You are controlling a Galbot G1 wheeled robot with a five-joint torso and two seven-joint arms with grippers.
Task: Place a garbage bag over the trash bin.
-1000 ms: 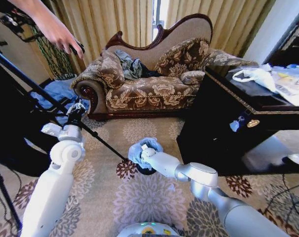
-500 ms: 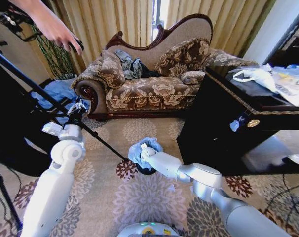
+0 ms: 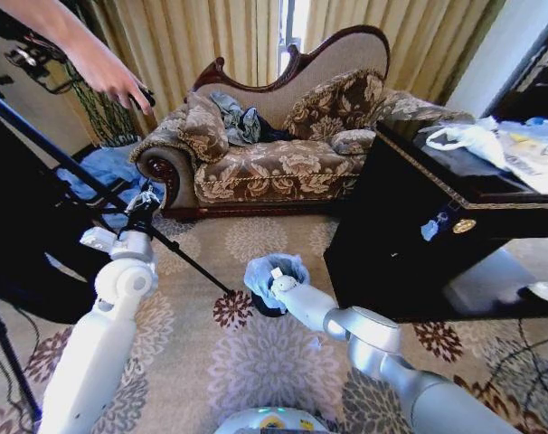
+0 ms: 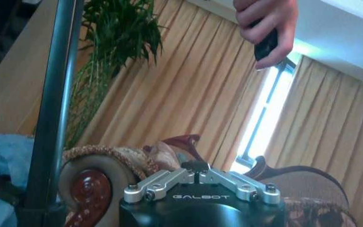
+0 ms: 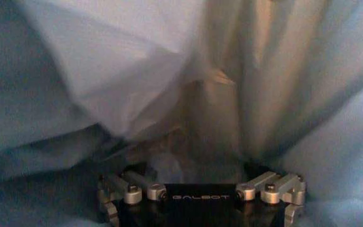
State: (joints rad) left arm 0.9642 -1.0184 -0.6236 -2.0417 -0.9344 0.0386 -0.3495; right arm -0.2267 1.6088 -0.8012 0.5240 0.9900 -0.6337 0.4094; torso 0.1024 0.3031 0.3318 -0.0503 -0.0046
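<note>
The garbage bag (image 3: 263,269), pale blue and crinkly, is draped over the top of the small black trash bin (image 3: 268,307) on the carpet in front of the sofa. My right arm reaches into the bag's mouth from the near side, and the bag hides the fingertips in the head view. In the right wrist view the bag's folds (image 5: 137,80) surround my right gripper (image 5: 199,189), whose linkages are spread wide apart. My left gripper (image 3: 144,204) is held up at the left beside a tripod leg, well away from the bin. It is shut on nothing (image 4: 197,165).
A floral sofa (image 3: 274,163) stands behind the bin. A black cabinet (image 3: 419,226) with a white plastic bag (image 3: 468,137) on top is close on the right. A tripod leg (image 3: 93,185) crosses the left side, over a blue cloth heap (image 3: 98,167). A person's hand (image 3: 116,77) holds a dark device at upper left.
My right arm has sunk lower and pushed into the bag. The bag's mouth now sits more open over the bin. The left arm is still.
</note>
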